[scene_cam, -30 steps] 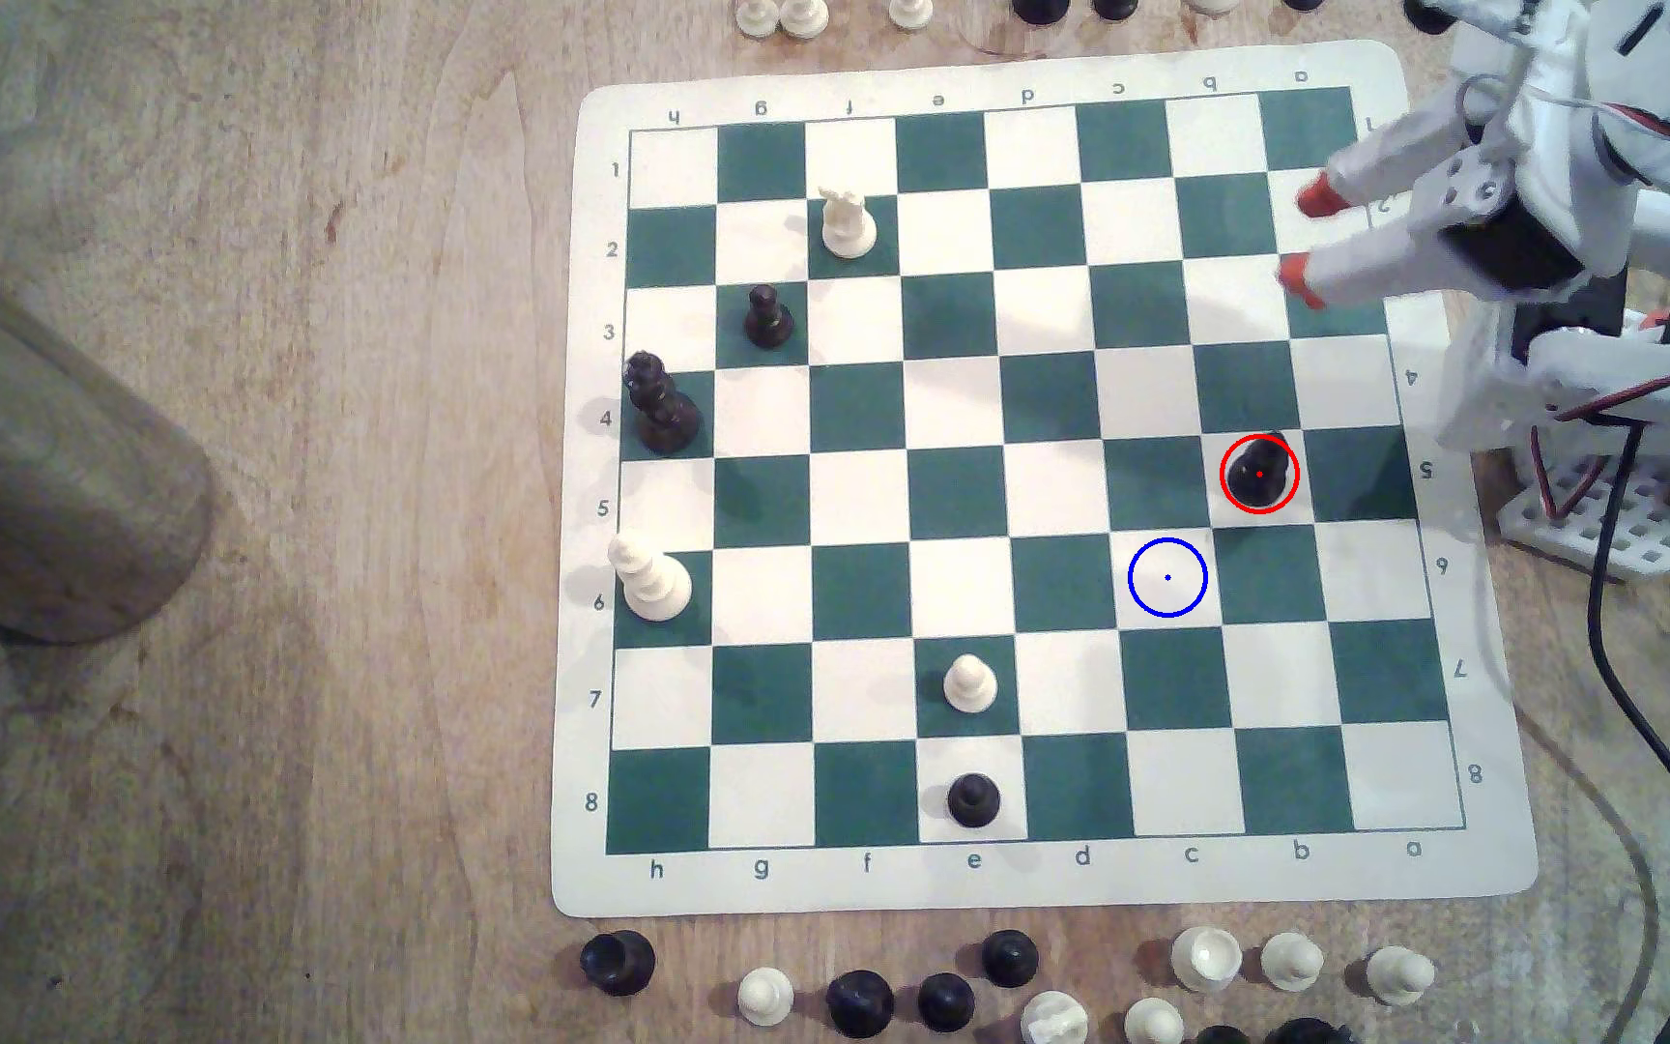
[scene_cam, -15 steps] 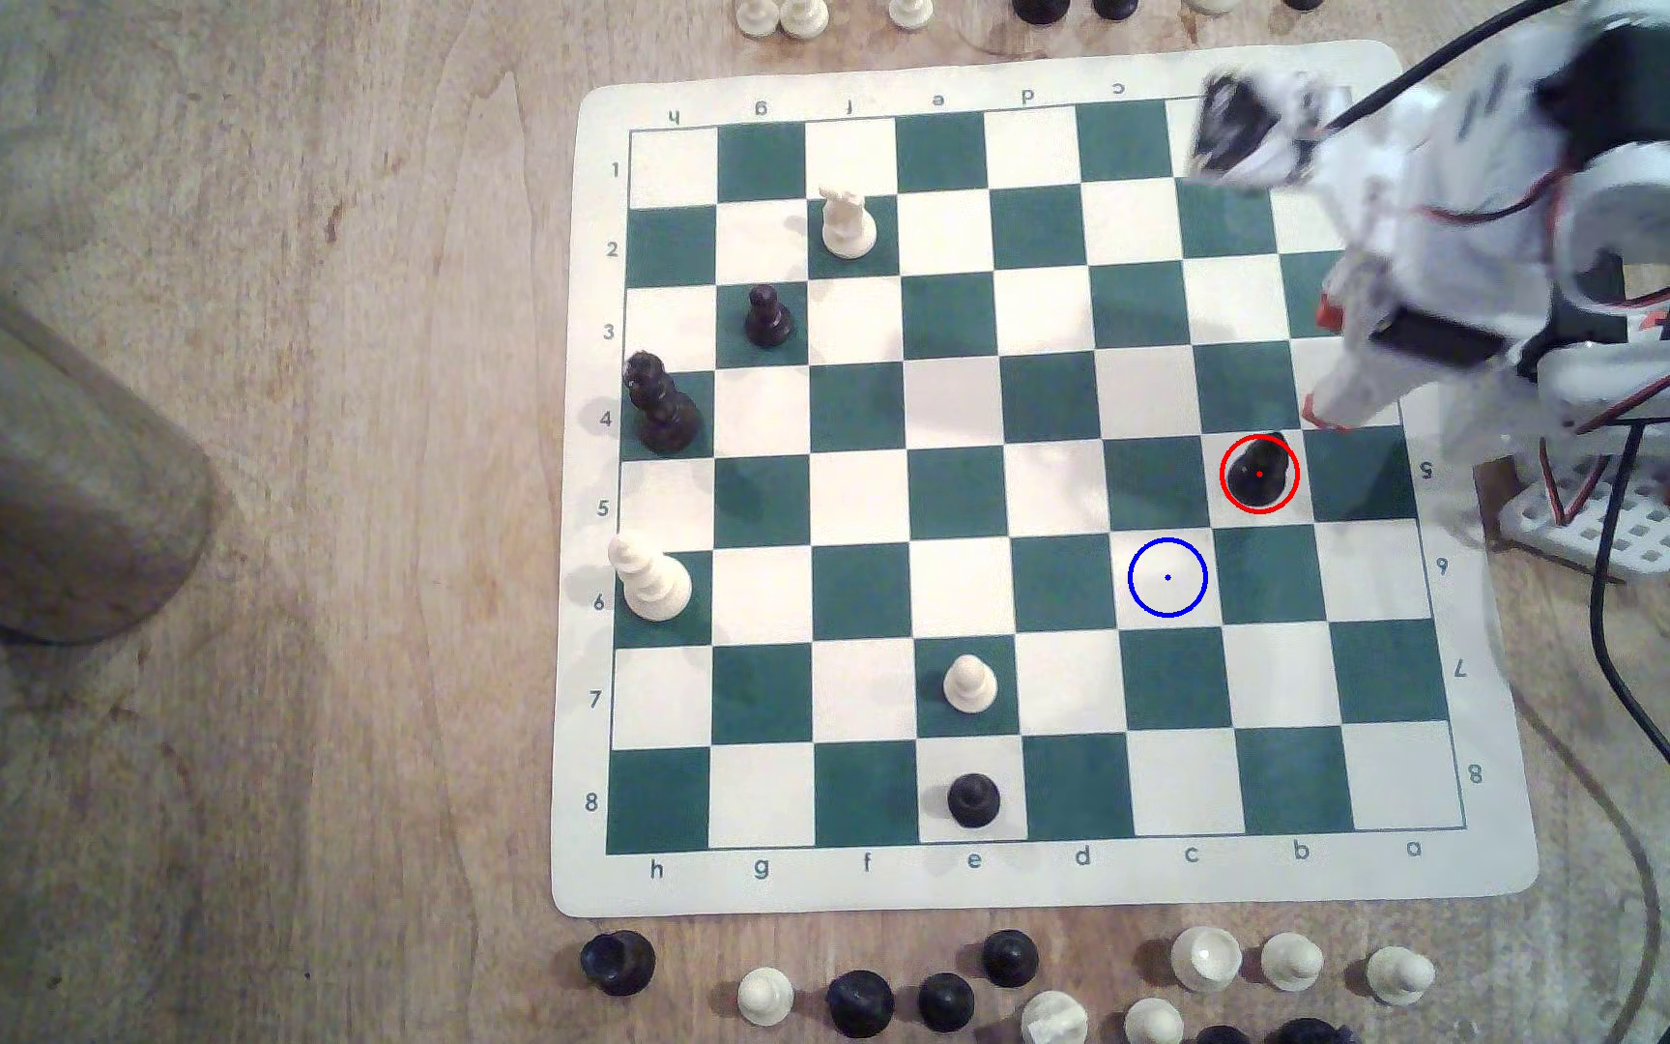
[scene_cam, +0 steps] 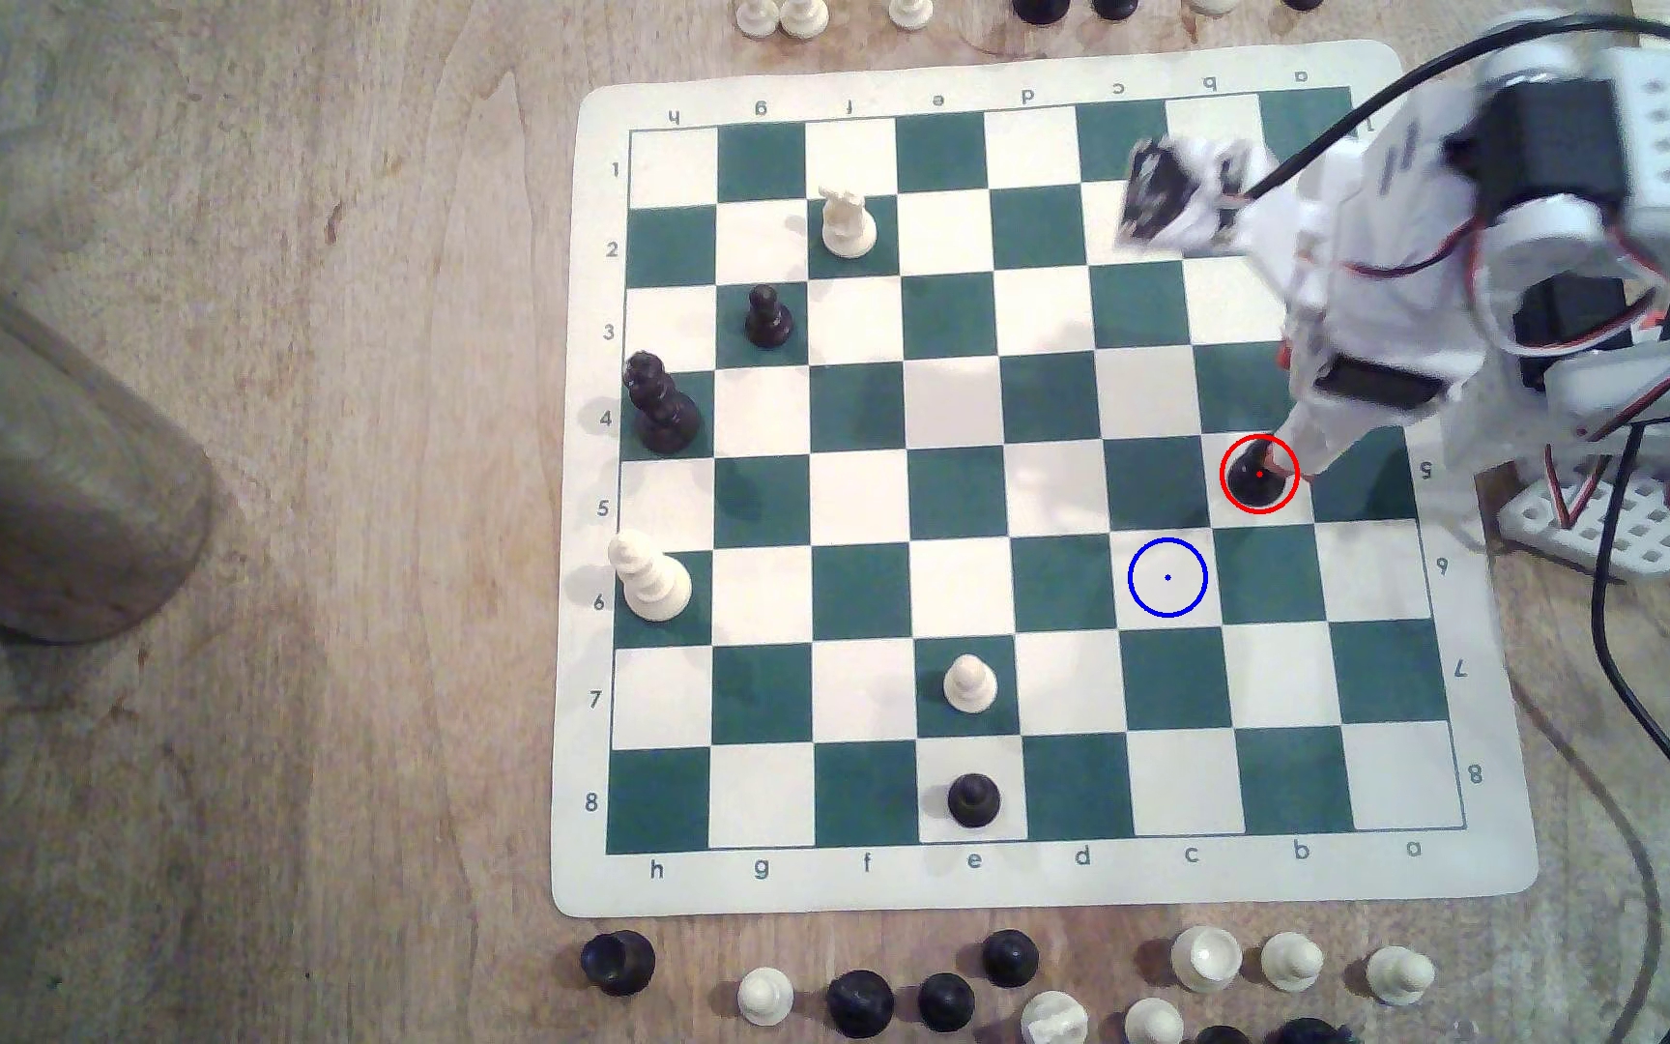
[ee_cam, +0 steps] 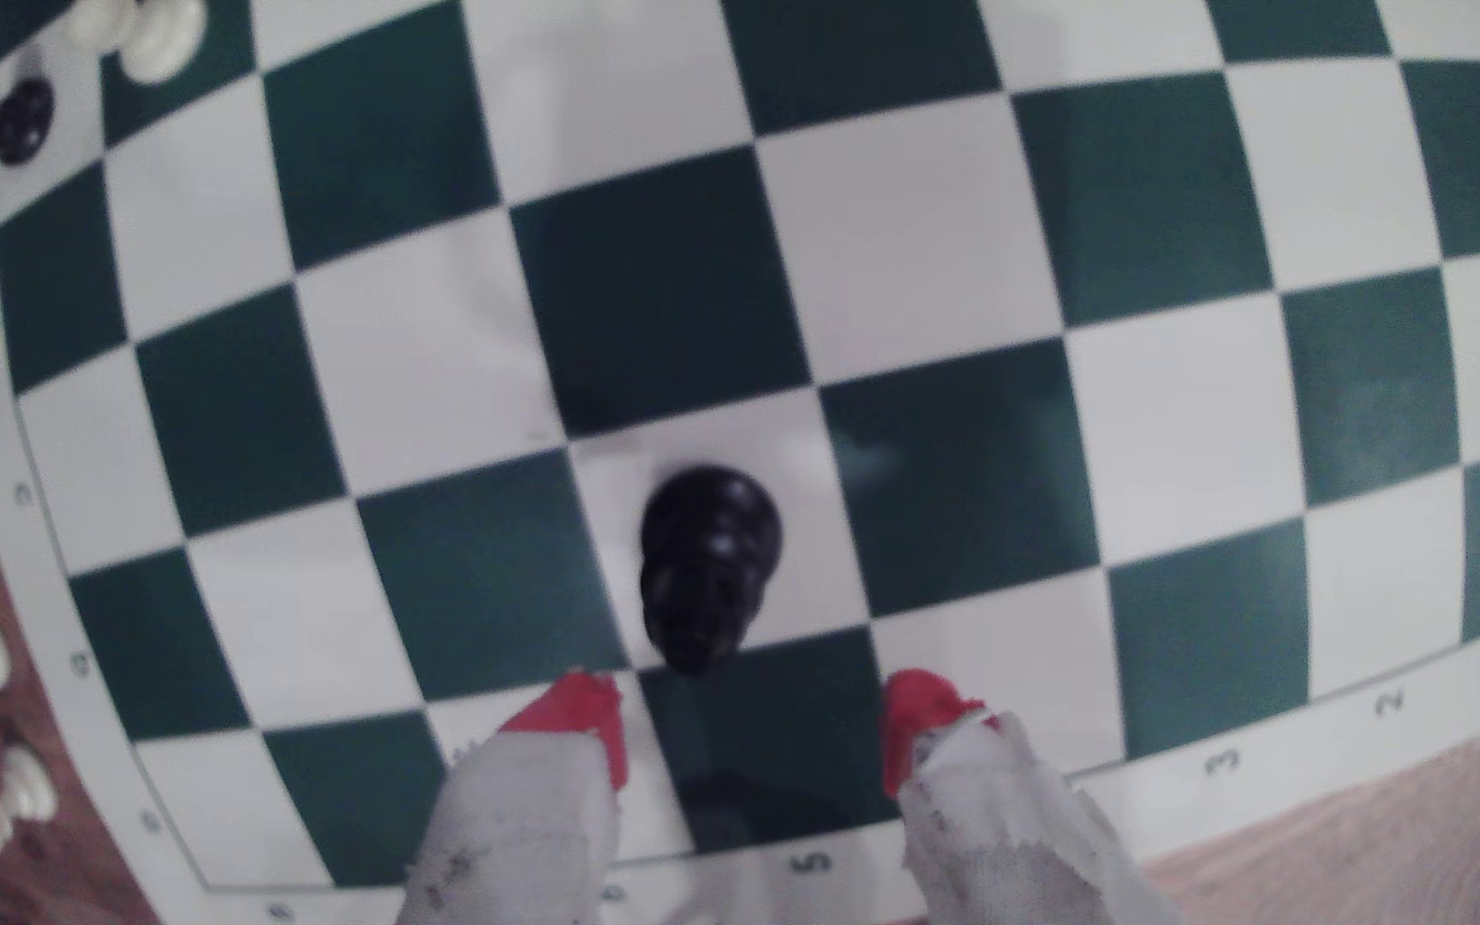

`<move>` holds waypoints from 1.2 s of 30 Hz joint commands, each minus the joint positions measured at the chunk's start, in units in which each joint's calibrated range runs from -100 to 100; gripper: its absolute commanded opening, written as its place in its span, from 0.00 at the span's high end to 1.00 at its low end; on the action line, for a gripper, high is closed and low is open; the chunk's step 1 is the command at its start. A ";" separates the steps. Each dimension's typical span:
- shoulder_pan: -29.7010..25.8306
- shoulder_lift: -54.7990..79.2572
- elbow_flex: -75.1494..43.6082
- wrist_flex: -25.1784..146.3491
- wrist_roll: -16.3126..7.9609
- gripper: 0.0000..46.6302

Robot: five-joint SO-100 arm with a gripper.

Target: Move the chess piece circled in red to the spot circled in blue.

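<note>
Two red-tipped fingers (ee_cam: 581,711) of the gripper (ee_cam: 754,720) stood spread apart just beside the chess piece (scene_cam: 1256,480), near the board's (scene_cam: 1504,883) arm-side edge.

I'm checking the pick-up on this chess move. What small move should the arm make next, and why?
Probably ease the tool forward and down until its red tips straddle the black chess piece, then close. In the wrist view the fingers are spread open with the piece just ahead of the tips, not yet between them. It stands on its red-ringed square, and the blue-ringed spot is bare.
</note>
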 commanded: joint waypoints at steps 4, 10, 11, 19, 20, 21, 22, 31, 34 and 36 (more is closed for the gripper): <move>-1.52 3.40 -0.57 -2.77 -0.63 0.62; -3.08 4.51 0.16 -4.16 -1.22 0.63; -3.47 4.93 0.43 -4.57 -1.27 0.64; -5.12 9.00 1.61 -9.08 -1.90 0.64; -5.12 9.09 1.61 -9.32 -1.90 0.64; -5.12 9.34 1.70 -9.57 -1.90 0.64; -5.12 9.60 1.70 -9.81 -1.90 0.64; -5.35 11.55 3.15 -11.86 -1.86 0.69; -5.51 11.72 3.24 -11.86 -1.76 0.73; -5.66 11.98 3.33 -11.86 -1.81 0.73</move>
